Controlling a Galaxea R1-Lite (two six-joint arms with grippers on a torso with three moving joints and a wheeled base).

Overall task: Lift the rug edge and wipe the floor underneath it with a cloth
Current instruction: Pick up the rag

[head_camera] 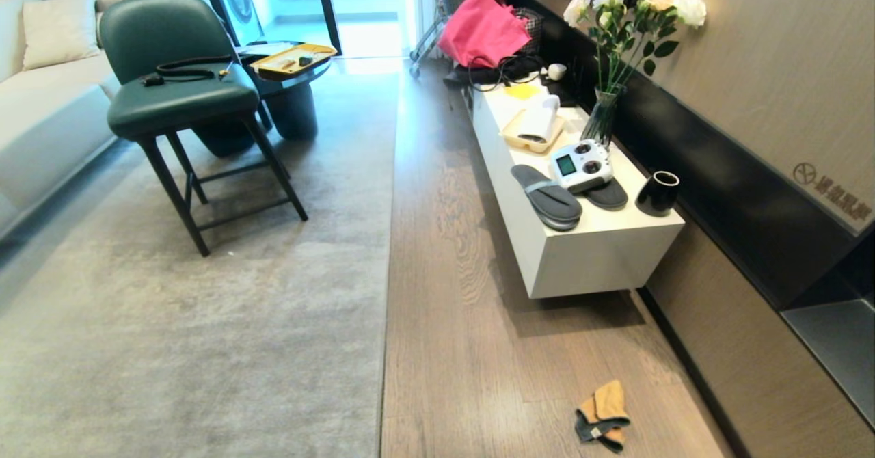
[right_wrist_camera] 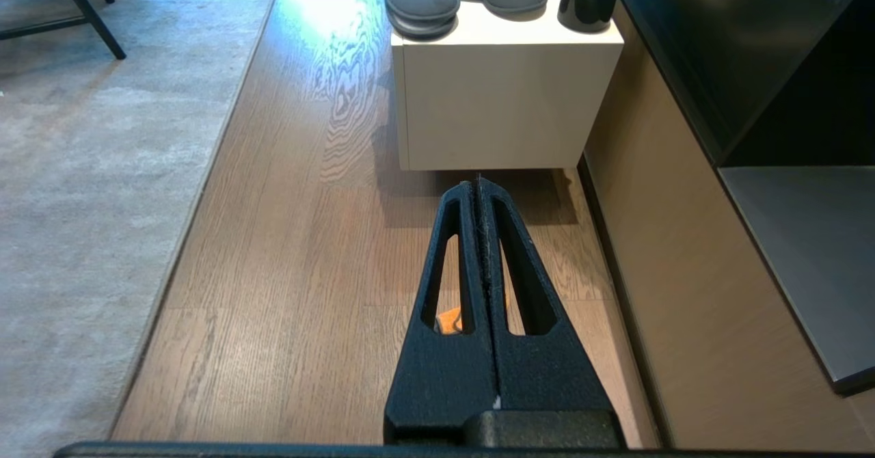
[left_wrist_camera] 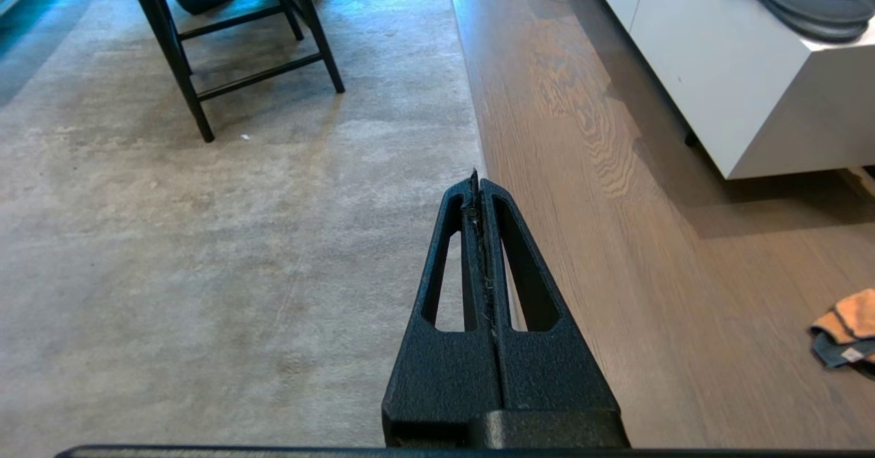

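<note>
Head view shows the cloth lying on the floor well right of the flat rug edge; with both hands pressed together, the right hand should part before descending onto it.

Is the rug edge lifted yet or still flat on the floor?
Flat. The rug edge lies straight along the floor with no backing showing; the cloth lies crumpled on the planks, untouched.
</note>
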